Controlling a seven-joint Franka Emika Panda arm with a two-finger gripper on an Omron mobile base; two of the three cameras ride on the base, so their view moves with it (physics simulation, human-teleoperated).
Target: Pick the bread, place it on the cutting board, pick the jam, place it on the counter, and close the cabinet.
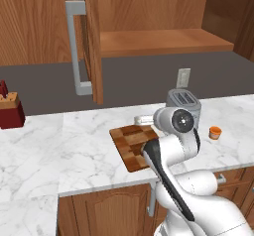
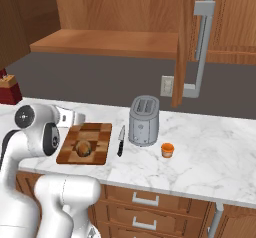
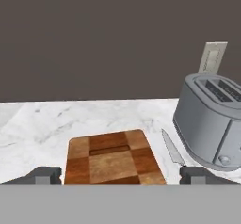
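Cabinet door (image 2: 181,42) hangs open up and to the right of my gripper (image 3: 120,175), fingers spread and empty; bread (image 2: 83,148) on board (image 2: 100,132), jam (image 2: 167,150) on counter (image 2: 210,147).

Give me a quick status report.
Gripper open, empty, over cutting board. Bread on board, jam on counter. Cabinet door open.
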